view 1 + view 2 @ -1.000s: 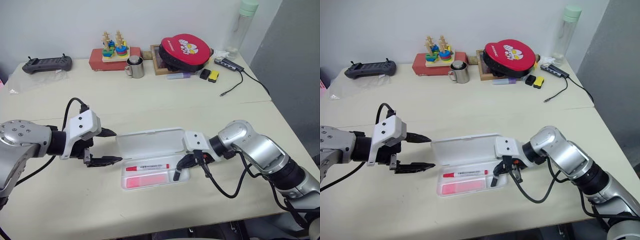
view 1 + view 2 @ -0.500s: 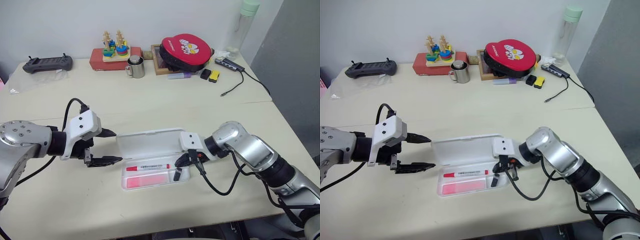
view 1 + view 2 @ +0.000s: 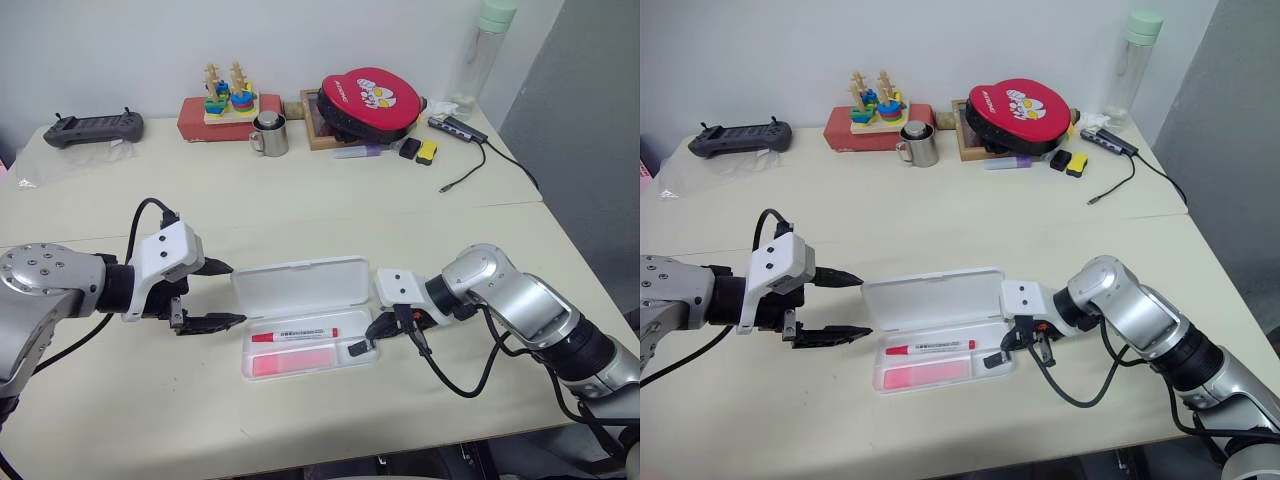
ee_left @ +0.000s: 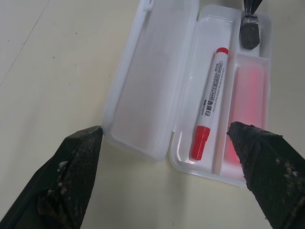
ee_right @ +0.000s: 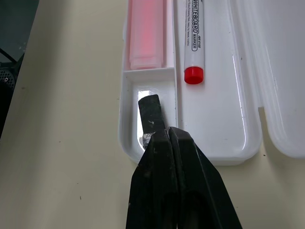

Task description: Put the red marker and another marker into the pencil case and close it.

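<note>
The pencil case (image 3: 305, 322) lies open near the front edge of the cream table (image 3: 300, 210), its lid (image 3: 298, 285) folded back flat on the far side of the divided tray. In the front, long compartment of the tray lies the pink bar (image 3: 292, 364), flat and parallel to the front wall. Just behind it, across a divider, lies the red marker (image 3: 294, 335), also lengthwise, its red cap (image 5: 194, 75) toward the robot's left. A small dark grey cap (image 3: 356, 348) sits in the short end compartment at the tray's right end.

The right gripper (image 3: 374, 331) reaches in from the right, its two black fingers pressed together with nothing between them; their tip is at the dark grey cap, seen in the right wrist view directly over the cap's near end. The left gripper (image 3: 222, 294) hovers just left of the case, fingers spread wide, one finger (image 3: 216, 267) toward the lid's corner and the other (image 3: 214, 322) toward the tray's left end; it holds nothing.

Along the far edge of the table stand a black handheld controller (image 3: 95, 127), a red box (image 3: 222, 118) bearing a wooden stacking toy (image 3: 228, 92), a metal mug (image 3: 270, 134), a red round pouch (image 3: 372, 101), a cabled hub (image 3: 459, 130) and a clear bottle (image 3: 482, 55).
</note>
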Controlling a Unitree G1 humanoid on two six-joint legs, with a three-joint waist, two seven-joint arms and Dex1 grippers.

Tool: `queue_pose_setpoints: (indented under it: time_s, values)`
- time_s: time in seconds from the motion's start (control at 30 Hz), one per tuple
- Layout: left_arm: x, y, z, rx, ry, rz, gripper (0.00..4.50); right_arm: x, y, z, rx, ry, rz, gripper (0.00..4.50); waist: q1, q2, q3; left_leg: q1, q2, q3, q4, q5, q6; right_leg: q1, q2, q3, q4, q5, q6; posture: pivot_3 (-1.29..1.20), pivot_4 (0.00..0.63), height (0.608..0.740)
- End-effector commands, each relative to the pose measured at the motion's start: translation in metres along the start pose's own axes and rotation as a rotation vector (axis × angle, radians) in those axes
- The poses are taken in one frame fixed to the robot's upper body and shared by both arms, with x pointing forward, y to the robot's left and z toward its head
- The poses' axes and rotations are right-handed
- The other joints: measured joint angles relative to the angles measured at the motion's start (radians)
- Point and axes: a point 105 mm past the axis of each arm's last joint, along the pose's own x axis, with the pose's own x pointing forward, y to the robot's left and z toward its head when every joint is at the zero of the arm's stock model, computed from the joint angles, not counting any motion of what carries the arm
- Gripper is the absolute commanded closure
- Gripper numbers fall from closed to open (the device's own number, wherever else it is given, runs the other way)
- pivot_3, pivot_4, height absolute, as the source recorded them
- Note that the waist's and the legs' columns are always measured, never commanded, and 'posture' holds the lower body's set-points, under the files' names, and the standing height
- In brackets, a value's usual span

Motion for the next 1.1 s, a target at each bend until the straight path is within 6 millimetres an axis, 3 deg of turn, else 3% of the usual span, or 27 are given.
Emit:
queue_pose_setpoints:
  time_s: [0.03,0.3,0.53,0.67,0.8,1.1]
  values:
    - [-0.015,-0.006,0.011,-0.015,-0.041,-0.008,0.00,-0.026,-0.006,0.030,-0.060,-0.077,-0.068,4.49,-0.002,0.000,0.000,0.000,0.000,0.000,0.000,0.000,0.000,0.000,0.000,0.000,0.000,0.000,0.000,0.00,0.150,0.740]
    - [-0.039,-0.026,0.012,-0.109,-0.056,-0.029,0.00,-0.048,-0.020,0.036,-0.079,-0.078,-0.152,4.49,0.000,0.000,0.000,0.000,0.000,0.000,0.000,0.000,0.000,0.000,0.000,0.000,0.000,0.000,0.000,0.00,0.150,0.740]
    - [-0.046,-0.033,0.008,-0.115,-0.040,0.013,0.00,-0.065,-0.053,0.027,-0.089,-0.043,-0.307,4.49,-0.002,0.000,0.000,0.000,0.000,0.000,0.000,0.000,0.000,0.000,0.000,0.000,0.000,0.000,0.000,0.00,0.150,0.740]
    - [-0.045,-0.034,0.009,-0.114,-0.045,0.020,0.00,-0.065,-0.065,0.027,-0.106,-0.043,-0.345,4.49,-0.005,0.000,0.000,0.001,0.000,0.001,0.000,0.000,0.000,0.000,0.000,0.001,0.000,0.000,0.000,0.00,0.150,0.740]
    - [-0.045,-0.041,0.008,-0.134,-0.054,0.014,0.00,-0.054,-0.076,0.032,-0.105,-0.074,-0.370,4.49,-0.007,0.000,0.000,0.000,0.000,0.000,0.000,0.000,0.000,0.000,0.000,0.000,0.000,0.000,0.000,0.00,0.150,0.740]
    - [-0.044,-0.044,0.001,-0.154,-0.046,0.041,0.00,-0.048,-0.082,0.042,-0.127,-0.104,-0.376,4.49,-0.007,0.001,0.000,0.000,0.000,0.000,-0.001,0.000,0.000,-0.001,0.000,0.000,0.000,0.000,0.000,0.00,0.150,0.740]
